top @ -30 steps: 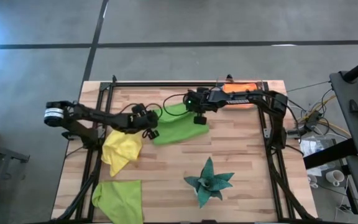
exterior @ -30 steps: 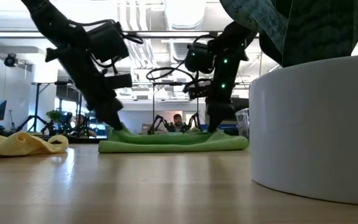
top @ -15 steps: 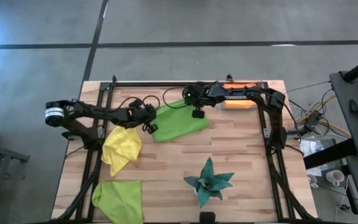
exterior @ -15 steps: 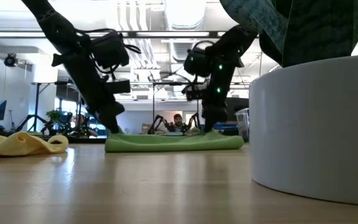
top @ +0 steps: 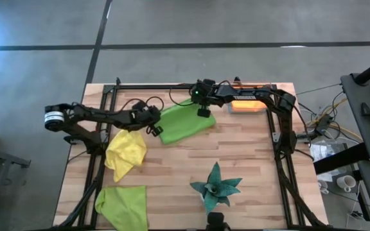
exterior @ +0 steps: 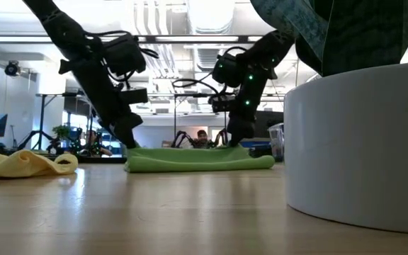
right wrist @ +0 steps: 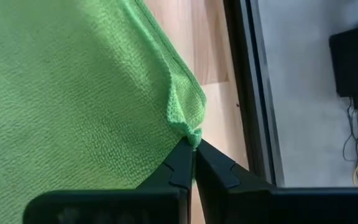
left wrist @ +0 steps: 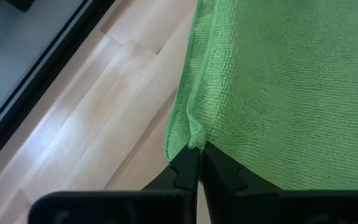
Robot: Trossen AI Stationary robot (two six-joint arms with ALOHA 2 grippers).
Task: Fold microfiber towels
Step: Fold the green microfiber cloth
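Observation:
A lime green towel (top: pixel 185 125) lies flat on the wooden table, a thick slab in the low view (exterior: pixel 199 160). My left gripper (top: pixel 155 131) is shut on its left corner. My right gripper (top: pixel 203 111) is shut on its far right corner. A yellow towel (top: pixel 126 153) lies crumpled near the left. A second lime green towel (top: pixel 122 205) lies at the near left. An orange towel (top: pixel 246 105) lies at the far right, partly under my right arm. The light blue towel is out of view. My left gripper pinches the green towel's left corner (left wrist: pixel 192 138) between its two fingertips, coming slanting down from the table's left. The corner is puckered at the tips; the towel lies on the table. My right gripper pinches the towel's far right corner (right wrist: pixel 193 133) between its two fingertips, from above and the far side. The cloth bunches into a small fold at the tips; the towel rests on the table.
The dark teal spiky star (top: pixel 216 186) stands near the front middle; in the low view its white base (exterior: pixel 360 149) fills the right side. A dark frame rail (top: pixel 191 85) runs along the far edge. Bare wood lies between the green towel and the star.
Both grippers have moved toward the table's far edge, still shut on the green towel's corners. The towel has slid flat along the table toward the far edge with them.

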